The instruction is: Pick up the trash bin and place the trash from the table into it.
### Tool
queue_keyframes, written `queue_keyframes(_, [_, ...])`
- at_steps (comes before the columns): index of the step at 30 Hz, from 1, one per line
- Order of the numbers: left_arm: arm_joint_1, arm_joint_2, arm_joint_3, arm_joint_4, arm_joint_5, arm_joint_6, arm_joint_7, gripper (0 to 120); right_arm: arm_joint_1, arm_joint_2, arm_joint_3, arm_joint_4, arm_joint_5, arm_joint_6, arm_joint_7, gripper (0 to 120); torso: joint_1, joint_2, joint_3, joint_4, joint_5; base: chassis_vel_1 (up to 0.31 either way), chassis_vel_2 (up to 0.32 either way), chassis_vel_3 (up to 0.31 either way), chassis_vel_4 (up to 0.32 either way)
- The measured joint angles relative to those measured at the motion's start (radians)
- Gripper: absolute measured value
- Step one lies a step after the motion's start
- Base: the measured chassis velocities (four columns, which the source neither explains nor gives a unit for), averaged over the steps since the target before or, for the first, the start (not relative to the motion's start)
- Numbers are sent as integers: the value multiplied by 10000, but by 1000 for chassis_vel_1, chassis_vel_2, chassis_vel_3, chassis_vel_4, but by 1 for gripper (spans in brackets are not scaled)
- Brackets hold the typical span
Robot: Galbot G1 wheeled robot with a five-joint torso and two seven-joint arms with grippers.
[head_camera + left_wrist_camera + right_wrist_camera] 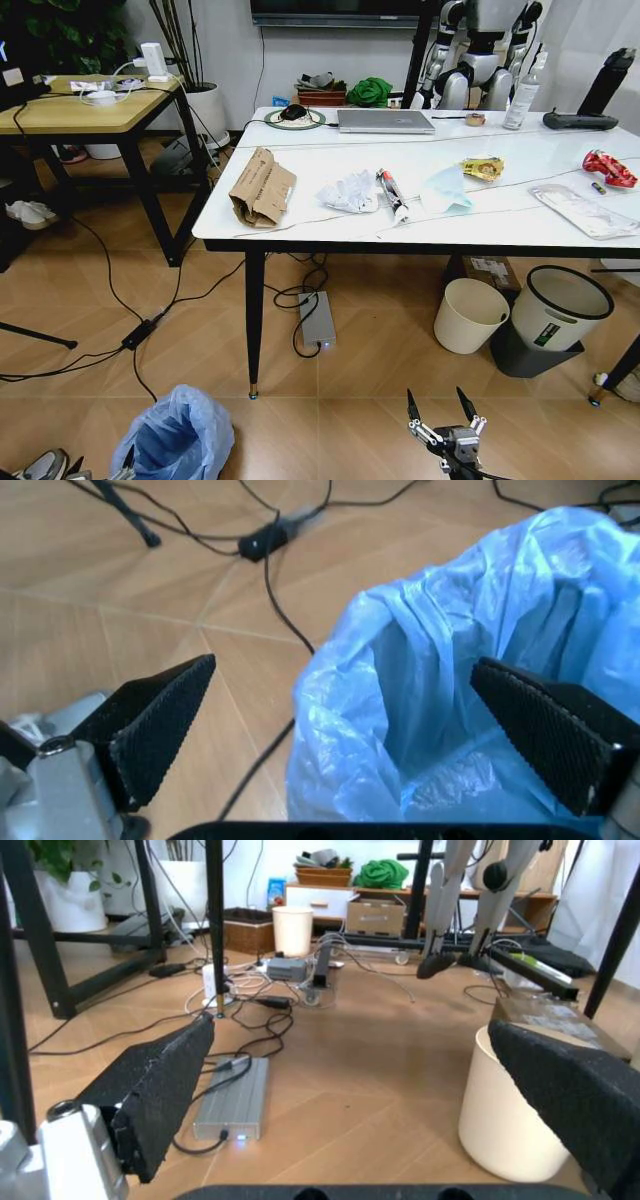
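Lower left of the head view: trash bin (178,437) on the floor, blue bag billowing over its rim; left gripper (345,727) at the bin, jaws spread, one finger (540,731) over the bag's mouth, the other outside it; centre: table (300,228) carrying the trash — torn cardboard (262,187), crumpled tissue (349,191), red wrapper (608,168); lower right: right gripper (441,410) low above the floor, jaws spread, holding nothing; cream bin (470,315) under the table.
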Motion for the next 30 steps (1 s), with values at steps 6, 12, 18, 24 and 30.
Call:
queue_keyframes(6, [-491,-66,-66,362,-88,595,50,100,-7,0,-207,-106,-83,83,9,100,11,26,15,-1,2,0,0,0,0])
queue_keyframes(12, [-745,-73,-179,717,-81,880,53,100,11,-1,-300,-105,-97,28,10,100,18,43,26,2,3,0,0,0,0])
queue_keyframes(18, [-994,-88,-186,1084,-120,976,81,98,9,0,-305,-89,-111,1,11,100,23,54,33,1,3,0,0,0,0])
queue_keyframes(24, [-1374,-134,-110,1679,10,1016,332,82,-68,-1,-307,4,-217,-17,11,100,28,70,41,-1,2,0,0,0,0])
queue_keyframes(30, [-1602,-106,-26,2143,53,977,536,58,-134,0,-240,120,-358,4,10,100,33,80,47,0,2,0,0,0,0])
